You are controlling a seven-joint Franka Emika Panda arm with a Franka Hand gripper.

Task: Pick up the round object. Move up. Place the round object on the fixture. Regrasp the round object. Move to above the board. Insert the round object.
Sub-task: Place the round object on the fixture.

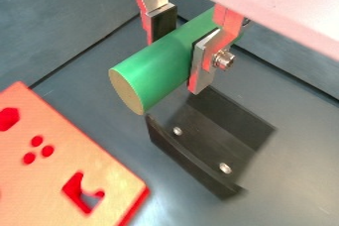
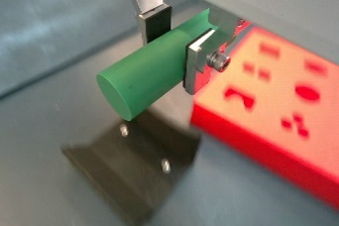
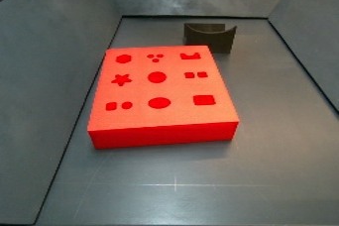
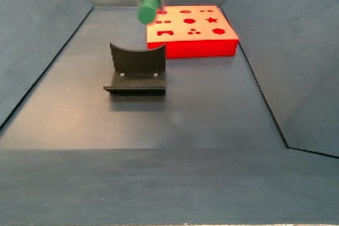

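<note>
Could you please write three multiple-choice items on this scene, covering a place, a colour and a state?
1. Where is the green peg?
A. In a board hole
B. In the air above the fixture
C. Lying on the floor

2. What colour is the board?
A. Red
B. Blue
C. Yellow

3. What is the gripper doing?
A. Open, empty
B. Gripping the fixture
C. Shut on the peg

Answers: B, a side view shows the peg hanging clear above the fixture; A, every view shows it bright red; C, both wrist views show the fingers clamping the peg's sides.

Readable text: none in any view.
Board (image 3: 159, 91): shaped cut-outs only, no writing.
Gripper (image 1: 183, 34): above the fixture (image 1: 212, 141), unlabelled.
</note>
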